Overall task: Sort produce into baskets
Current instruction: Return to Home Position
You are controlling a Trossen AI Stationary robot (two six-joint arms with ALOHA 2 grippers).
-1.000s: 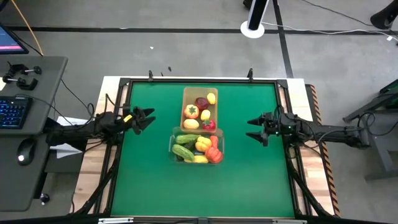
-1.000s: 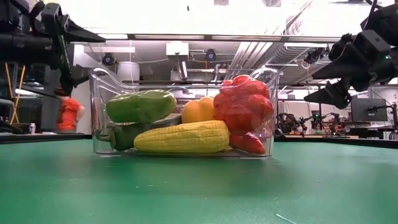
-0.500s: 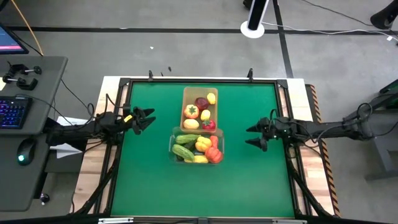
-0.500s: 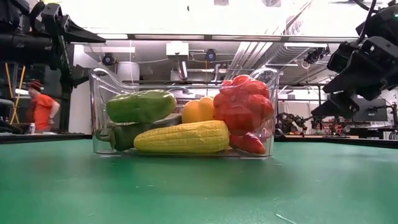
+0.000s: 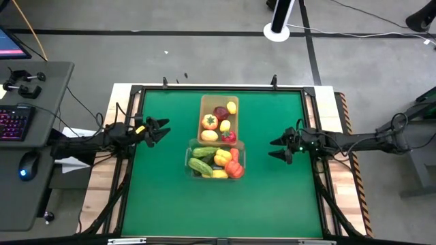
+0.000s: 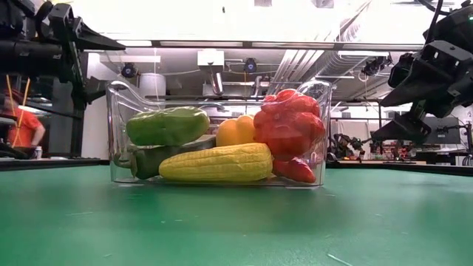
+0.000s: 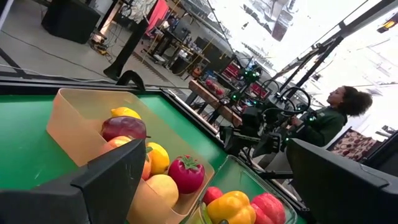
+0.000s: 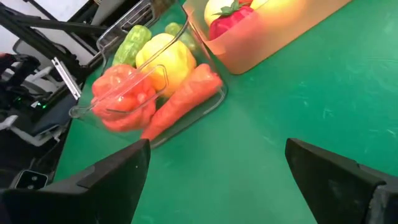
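A tan basket (image 5: 219, 120) in the middle of the green table holds yellow, orange and dark red produce (image 5: 221, 112). Right in front of it, a clear basket (image 5: 215, 162) holds green cucumbers (image 5: 201, 165), a yellow pepper (image 5: 222, 158), a corn cob (image 6: 216, 163) and red pieces (image 6: 288, 125). My left gripper (image 5: 162, 130) hovers open at the table's left side, level, pointing at the baskets. At the right side my right gripper (image 5: 276, 148) hovers open and tipped down a little, with bare green table between its fingers (image 8: 217, 158).
Open green table lies around both baskets and along the near edge. A desk with a keyboard (image 5: 15, 121) and mouse stands left of the table. People show in the room beyond (image 7: 329, 118).
My right gripper has tipped downward, rolled a little and drifted slightly toward the table's near edge, staying open; it is still moving. The baskets and produce have not moved.
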